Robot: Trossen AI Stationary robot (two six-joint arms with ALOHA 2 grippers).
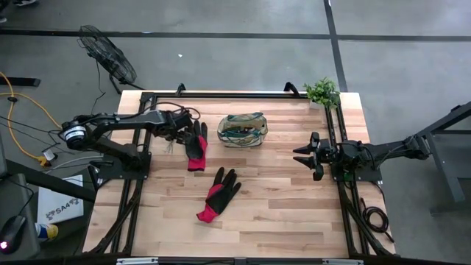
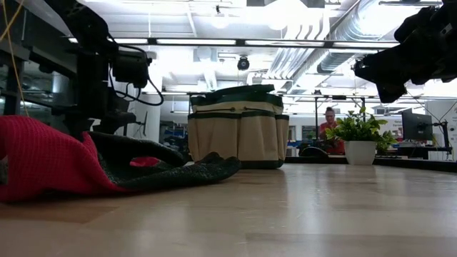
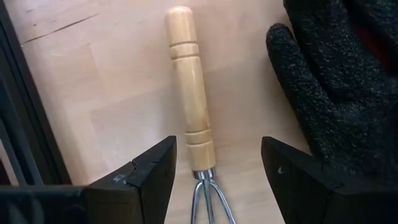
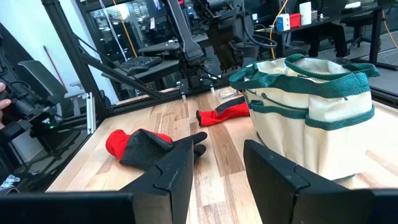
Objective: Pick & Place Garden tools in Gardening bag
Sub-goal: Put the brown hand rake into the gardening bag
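A small rake (image 3: 191, 106) with a wooden handle and metal prongs lies flat on the table. My left gripper (image 3: 217, 149) hangs open just above it, pointing steeply down, one finger on each side of the handle's prong end, touching nothing. A black-and-red glove (image 3: 336, 87) lies right beside the rake (image 1: 196, 145). A second glove (image 1: 218, 193) lies nearer the table's front. The olive-tan gardening bag (image 1: 243, 129) stands upright at the table's far middle. My right gripper (image 1: 305, 156) waits open and level at the right side, facing the bag (image 4: 311, 112).
A green potted plant (image 1: 322, 92) stands at the far right corner. Dark frame rails (image 1: 140, 158) run along both sides of the table. Bare wood lies between the gloves and my right gripper. A person (image 2: 330, 121) sits in the room behind.
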